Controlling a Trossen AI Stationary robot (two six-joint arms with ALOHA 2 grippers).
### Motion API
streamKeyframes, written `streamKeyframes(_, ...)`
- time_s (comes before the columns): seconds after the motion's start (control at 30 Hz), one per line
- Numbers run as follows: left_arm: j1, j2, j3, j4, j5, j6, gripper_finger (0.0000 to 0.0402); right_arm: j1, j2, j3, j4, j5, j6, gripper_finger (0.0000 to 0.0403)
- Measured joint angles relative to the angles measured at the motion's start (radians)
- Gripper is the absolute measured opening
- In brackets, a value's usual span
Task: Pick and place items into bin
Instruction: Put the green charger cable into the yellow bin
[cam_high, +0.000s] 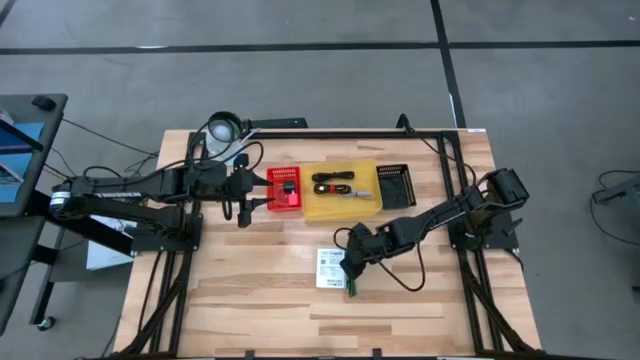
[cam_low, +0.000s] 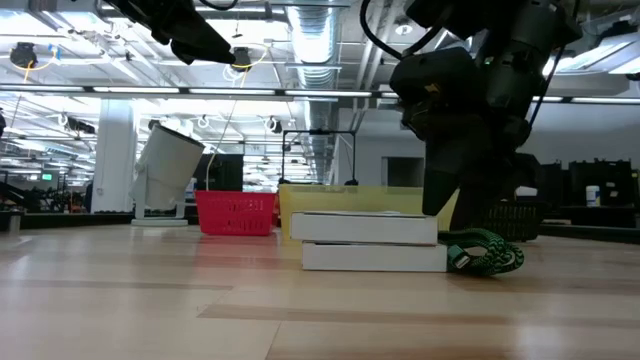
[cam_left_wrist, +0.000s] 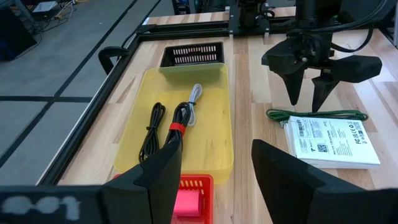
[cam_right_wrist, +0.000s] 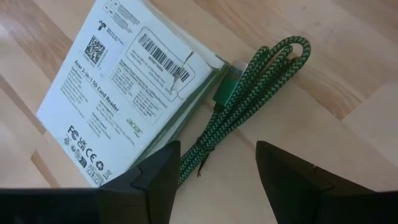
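Observation:
A folded green braided cable (cam_right_wrist: 249, 93) lies on the table against the edge of a flat white printed packet (cam_right_wrist: 124, 87). My right gripper (cam_right_wrist: 217, 168) is open and points down, one finger on each side of the cable, just above it and the packet (cam_high: 331, 268). My left gripper (cam_left_wrist: 214, 168) is open and hovers high beside the red basket (cam_high: 285, 190). In the yellow bin (cam_left_wrist: 134, 140) lie a coiled black cable with a red band (cam_left_wrist: 177, 124), a second black cable (cam_left_wrist: 152, 127) and a silver cable (cam_left_wrist: 196, 99).
A black slotted basket (cam_high: 396, 185) stands to the right of the yellow bin (cam_high: 342, 210), and the red basket (cam_left_wrist: 186, 199) to its left holds a small black piece. A white desk lamp (cam_low: 165, 175) stands near the table's far left corner. Bare wood lies toward the near edge.

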Motion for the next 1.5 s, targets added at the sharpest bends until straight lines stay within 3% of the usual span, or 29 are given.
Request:
streamKeyframes(0.3, 0.000, 0.000, 0.000, -0.001, 0.000, 0.000, 0.0187, -0.017, 0.075, 0.002, 0.032, -0.042, -0.025, 0.0205)
streamKeyframes(0.6, 0.000, 0.000, 0.000, 0.000, 0.000, 0.000, 0.0187, -0.029, 0.068, 0.001, 0.047, -0.057, -0.034, 0.0199)
streamKeyframes(0.8, 0.000, 0.000, 0.000, 0.000, 0.000, 0.000, 0.0187, -0.029, 0.068, 0.001, 0.031, -0.056, -0.042, 0.0160)
streamKeyframes(1.27, 0.000, 0.000, 0.000, -0.006, 0.000, 0.000, 0.0187, -0.030, 0.068, 0.000, -0.002, -0.053, -0.072, 0.0020)
streamKeyframes(1.5, 0.000, 0.000, 0.000, -0.010, 0.000, 0.000, 0.0187, -0.034, 0.043, -0.001, -0.046, -0.058, -0.088, 0.0028)
